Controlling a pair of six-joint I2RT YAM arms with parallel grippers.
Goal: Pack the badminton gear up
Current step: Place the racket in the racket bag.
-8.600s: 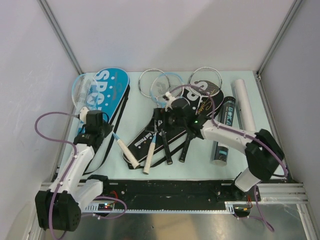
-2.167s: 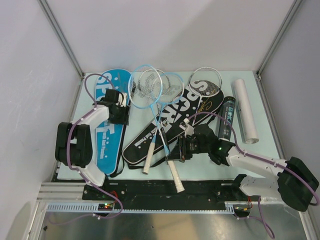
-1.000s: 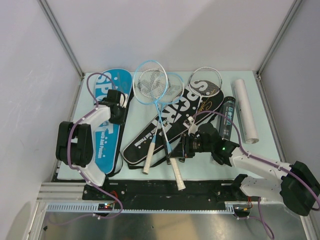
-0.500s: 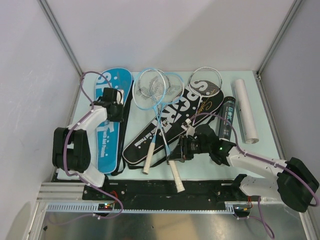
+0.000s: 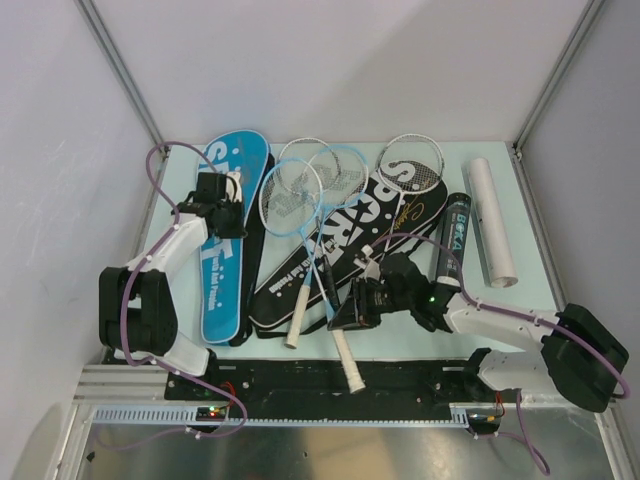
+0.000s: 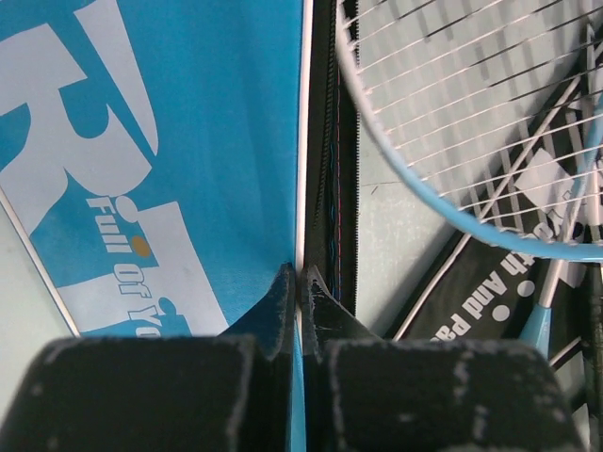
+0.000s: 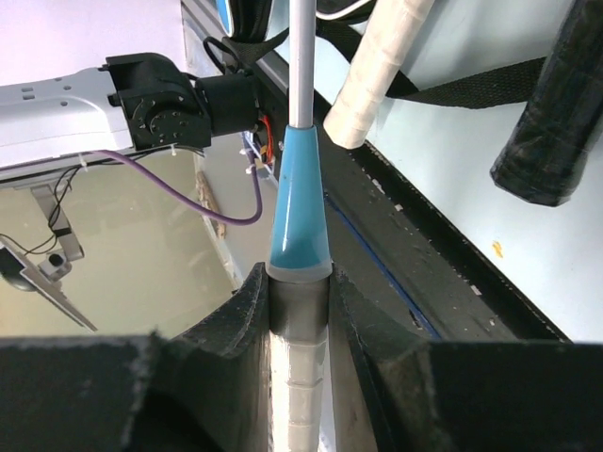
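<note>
The blue-framed racket (image 5: 290,198) is gripped at the top of its white handle, just under the blue cone, by the right claw (image 7: 300,282), whose jaws are closed partway around it. From that claw the racket's long axis is directed away and to the left. The handle end is pointed at the near edge of the tabletop (image 5: 525,215), while the strung head is laid partly over the black racket bag (image 5: 340,235), just beside the right-hand edge of the blue racket bag (image 5: 215,270). That bag is laid lengthwise, far to near, along the left side, and its zipped edge is pinched by the left claw (image 6: 300,282), which is fully closed on it. The head, not the handle, is thus nearest that edge, and the left arm is the nearer one to it. It is judged that the head must be swung left and the racket's axis brought into line with the bag's. Whether the edge is parted cannot be told.
</note>
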